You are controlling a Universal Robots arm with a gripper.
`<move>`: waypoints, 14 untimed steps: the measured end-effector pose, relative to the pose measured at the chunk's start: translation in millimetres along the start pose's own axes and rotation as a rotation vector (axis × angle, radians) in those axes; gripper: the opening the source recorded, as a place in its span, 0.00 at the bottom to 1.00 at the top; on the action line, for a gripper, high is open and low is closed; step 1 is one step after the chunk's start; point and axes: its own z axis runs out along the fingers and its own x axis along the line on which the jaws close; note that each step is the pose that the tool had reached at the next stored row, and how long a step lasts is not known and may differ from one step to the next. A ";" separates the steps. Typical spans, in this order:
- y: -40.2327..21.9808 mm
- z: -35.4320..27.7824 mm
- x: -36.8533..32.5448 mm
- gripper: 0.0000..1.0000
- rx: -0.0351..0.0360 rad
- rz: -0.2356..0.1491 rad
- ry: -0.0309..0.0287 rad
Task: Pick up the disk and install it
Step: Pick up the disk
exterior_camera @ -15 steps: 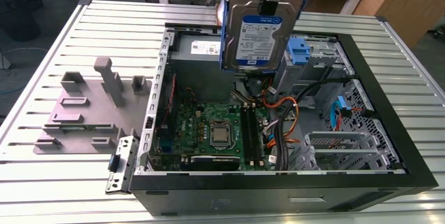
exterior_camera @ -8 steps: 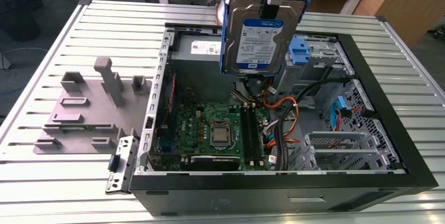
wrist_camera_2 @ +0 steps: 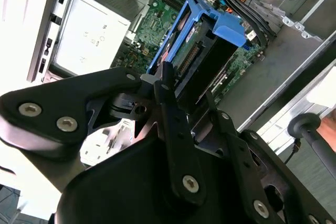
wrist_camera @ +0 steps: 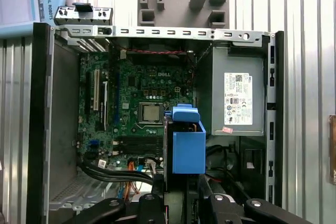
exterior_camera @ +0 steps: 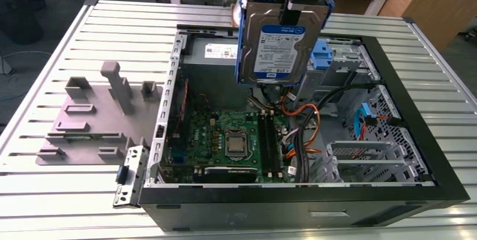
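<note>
Gripping the disk (exterior_camera: 277, 47) upright above the open case (exterior_camera: 298, 212).
Could snag on cables (exterior_camera: 305, 106) below, or slip from the closed gripper (exterior_camera: 291, 17).

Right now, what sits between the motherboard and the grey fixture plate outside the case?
The case's silver metal wall stands between them, in the exterior view.

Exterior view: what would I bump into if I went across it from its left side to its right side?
The grey holder → the computer's metal side wall → the disk, held up in the gripper → the silver cage full of holes.
</note>
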 end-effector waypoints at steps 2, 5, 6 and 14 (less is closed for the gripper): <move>0.0 0.0 2.3 0.35 0.0000 0.000 0.0000; 0.0 -0.1 5.6 0.35 0.0000 0.000 -0.0001; 0.0 -0.1 6.6 0.35 0.0000 0.000 -0.0001; -0.2 -0.4 15.7 0.35 0.0000 0.000 0.0000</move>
